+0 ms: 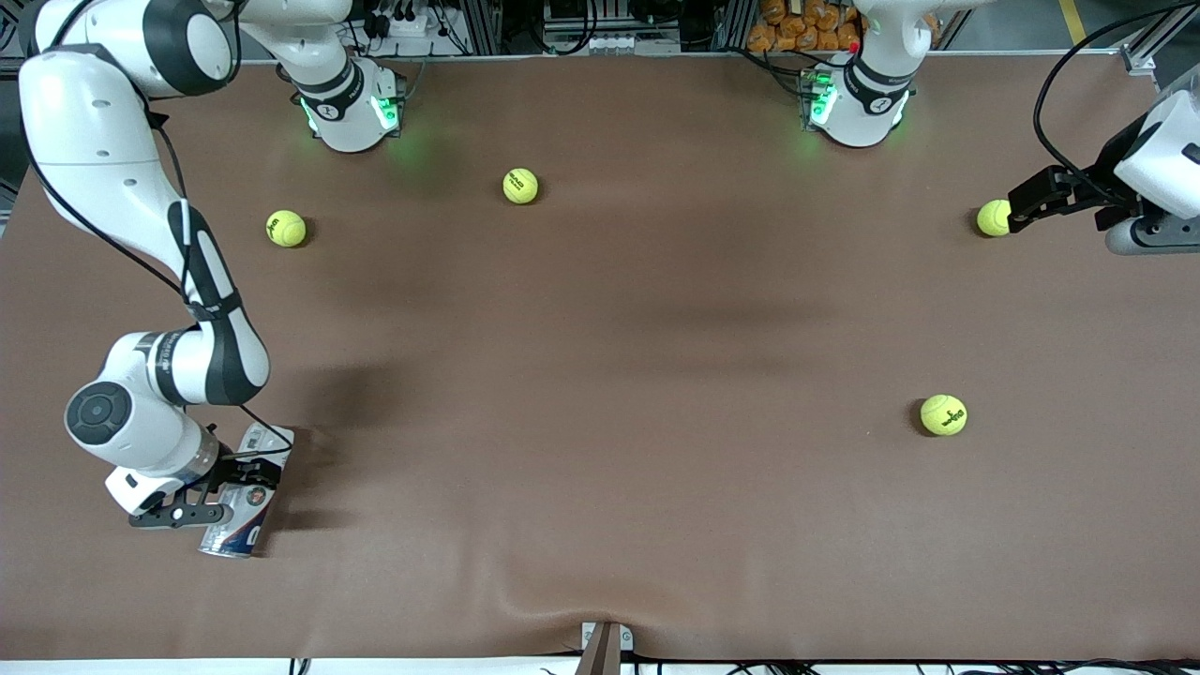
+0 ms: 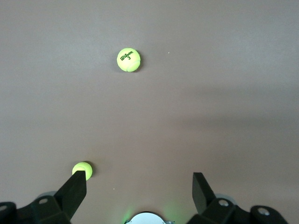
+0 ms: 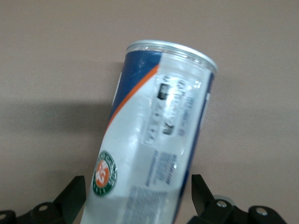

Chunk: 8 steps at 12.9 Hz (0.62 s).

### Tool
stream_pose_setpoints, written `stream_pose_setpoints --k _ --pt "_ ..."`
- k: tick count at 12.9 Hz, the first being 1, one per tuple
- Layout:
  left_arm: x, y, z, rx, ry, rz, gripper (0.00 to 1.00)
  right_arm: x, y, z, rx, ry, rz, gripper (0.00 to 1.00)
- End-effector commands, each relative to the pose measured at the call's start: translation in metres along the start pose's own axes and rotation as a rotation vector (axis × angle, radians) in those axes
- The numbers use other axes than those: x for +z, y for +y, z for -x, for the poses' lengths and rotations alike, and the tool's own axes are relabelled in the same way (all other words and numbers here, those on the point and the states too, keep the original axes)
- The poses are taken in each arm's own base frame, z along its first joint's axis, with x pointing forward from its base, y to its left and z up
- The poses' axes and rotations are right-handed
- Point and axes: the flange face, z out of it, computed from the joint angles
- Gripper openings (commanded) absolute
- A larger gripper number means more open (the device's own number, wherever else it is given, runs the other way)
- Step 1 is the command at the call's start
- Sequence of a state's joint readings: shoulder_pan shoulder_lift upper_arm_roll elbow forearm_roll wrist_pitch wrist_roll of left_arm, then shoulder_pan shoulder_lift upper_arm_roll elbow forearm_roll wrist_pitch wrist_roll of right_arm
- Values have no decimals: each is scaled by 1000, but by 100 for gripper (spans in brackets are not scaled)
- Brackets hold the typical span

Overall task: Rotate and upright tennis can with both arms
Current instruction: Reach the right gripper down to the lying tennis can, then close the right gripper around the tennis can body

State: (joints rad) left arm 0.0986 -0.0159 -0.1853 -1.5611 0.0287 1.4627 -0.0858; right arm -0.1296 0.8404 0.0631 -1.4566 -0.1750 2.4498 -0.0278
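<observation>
Brown mat covers the desk [image 1: 600, 394]; both arm bases glow green along its farthest edge, cables and clutter above that.

Right gripper [image 1: 230, 489]: low at the right arm's end of the desk, near the front camera. The right wrist view shows its fingers [image 3: 72, 196] spread to either side of the tennis can [image 3: 154, 149] with a gap on each side, so the gripper is open around the can and not clamping it. Whether either pad touches the can I cannot tell.

Tennis can [image 1: 248, 492]: lying on its side on the desk, silvery rim end toward the front camera, other end pointing toward the bases. Looks empty.

Left gripper [image 1: 1029, 199]: at the left arm's end of the desk, open and empty, high above the desk, only overlapping a tennis ball [image 1: 992, 217] in the front view. Left arm appears to be waiting.

Four loose balls in all; the other three lie well apart from the can.

Step, by my judgement: right arm is set for the first grasp on the can; uprighting not yet begun. Next move calls for closing on the can body, then lifting and turning it toward the middle so the left arm can reach it. Risk: a smooth round can may roll or slip as the fingers close
</observation>
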Motion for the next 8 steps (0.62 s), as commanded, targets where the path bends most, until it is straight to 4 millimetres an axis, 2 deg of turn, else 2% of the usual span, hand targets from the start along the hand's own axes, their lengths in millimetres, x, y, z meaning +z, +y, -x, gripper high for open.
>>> stream_pose_setpoints --k 1,8 --pt "1 -1 -1 11 11 -7 100 9 8 -2 18 9 6 100" --pt "3 -1 1 11 3 -8 100 21 5 2 18 4 -1 100"
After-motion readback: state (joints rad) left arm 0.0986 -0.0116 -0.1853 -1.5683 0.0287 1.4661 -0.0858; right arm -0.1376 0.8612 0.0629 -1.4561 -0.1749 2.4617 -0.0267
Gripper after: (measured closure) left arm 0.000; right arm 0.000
